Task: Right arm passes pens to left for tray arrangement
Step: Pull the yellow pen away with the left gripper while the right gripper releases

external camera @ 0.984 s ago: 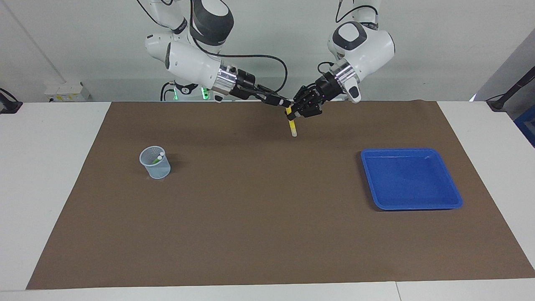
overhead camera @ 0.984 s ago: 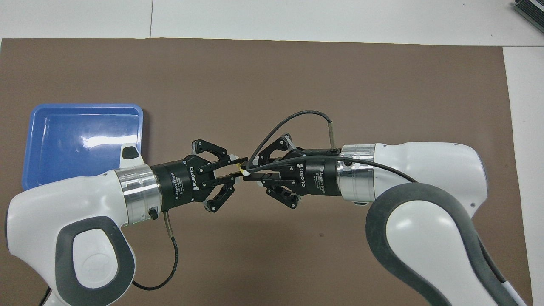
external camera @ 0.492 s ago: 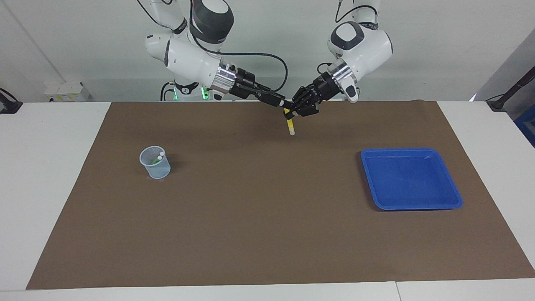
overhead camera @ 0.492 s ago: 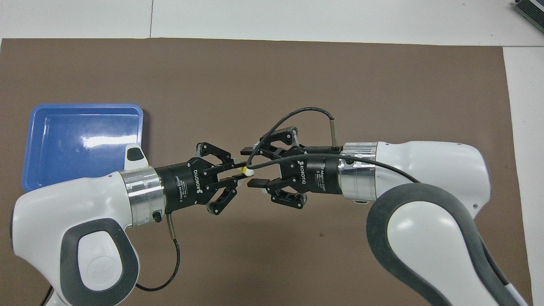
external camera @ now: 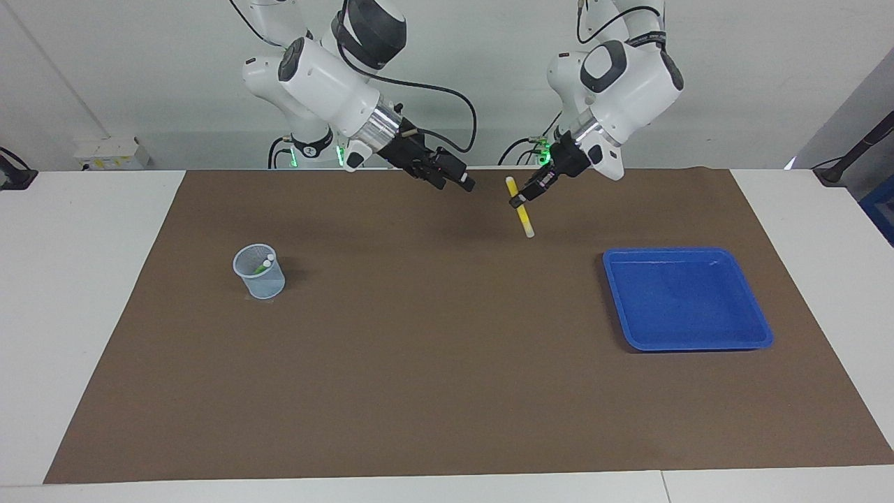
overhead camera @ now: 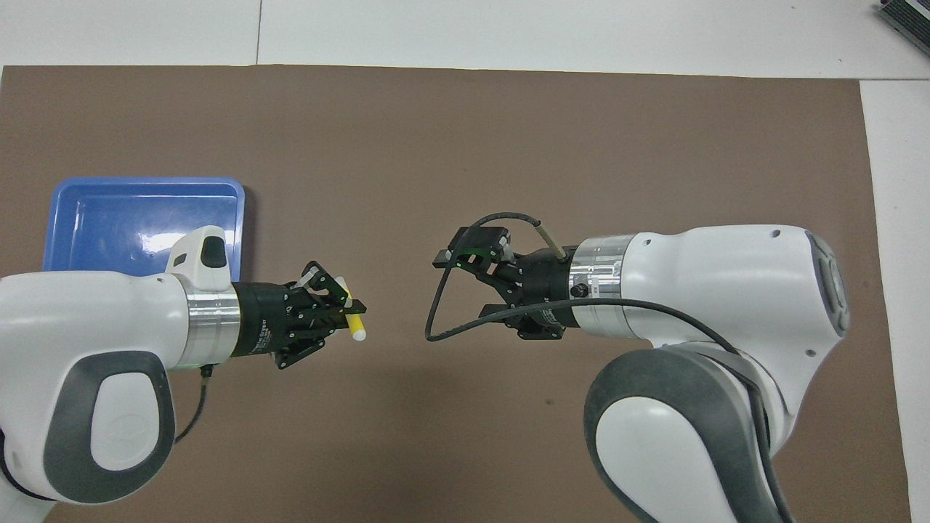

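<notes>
We see the brown mat (external camera: 447, 391) covering most of the table (external camera: 84, 293), with wide bare room across its middle. The blue tray (external camera: 688, 299), empty, sits toward the left arm's end. The mesh cup (external camera: 259, 272), toward the right arm's end, holds a green pen (external camera: 265, 266) and another whose pale tip alone shows. Both grippers hang apart over the mat. The left gripper (external camera: 522, 200) is clamped on the yellow pen (external camera: 520, 207), which slants with its pale end down. The right gripper (overhead camera: 456, 290) is spread wide and holds nothing.
</notes>
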`<state>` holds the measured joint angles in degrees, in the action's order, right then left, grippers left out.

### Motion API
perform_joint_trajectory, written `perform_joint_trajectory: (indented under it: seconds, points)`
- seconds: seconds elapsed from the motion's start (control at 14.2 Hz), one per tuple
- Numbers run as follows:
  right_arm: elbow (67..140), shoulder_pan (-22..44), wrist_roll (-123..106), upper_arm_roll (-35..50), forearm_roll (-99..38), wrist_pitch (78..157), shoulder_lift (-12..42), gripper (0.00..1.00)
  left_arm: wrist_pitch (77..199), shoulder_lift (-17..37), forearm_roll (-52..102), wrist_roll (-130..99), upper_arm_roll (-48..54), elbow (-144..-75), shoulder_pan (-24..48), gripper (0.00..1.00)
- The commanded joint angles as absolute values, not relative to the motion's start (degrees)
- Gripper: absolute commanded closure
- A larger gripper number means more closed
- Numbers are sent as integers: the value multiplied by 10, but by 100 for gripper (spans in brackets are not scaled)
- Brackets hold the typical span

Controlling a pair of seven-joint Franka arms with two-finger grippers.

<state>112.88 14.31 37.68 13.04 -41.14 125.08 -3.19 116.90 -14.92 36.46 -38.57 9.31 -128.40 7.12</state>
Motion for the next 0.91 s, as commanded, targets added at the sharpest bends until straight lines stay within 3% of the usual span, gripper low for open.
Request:
perform_joint_trajectory:
  seconds: [0.0,0.28,0.56,0.84]
  points:
    - [1129,137,309,132,-312,1210,-33,0,1083,-156,238,-254,98,-1261,28,100]
    - [1158,103,195,131,-198,1143,-48,0,1066,-151,104,-133,97,-1252,4,100]
    - [1159,20,-97,131,-54,1059,-54,0,1069,-124,27,-42,97,-1227,-38,100]
    - [1193,-22,-355,132,40,1097,-54,0,1106,-49,-8,-19,97,-1186,-71,100]
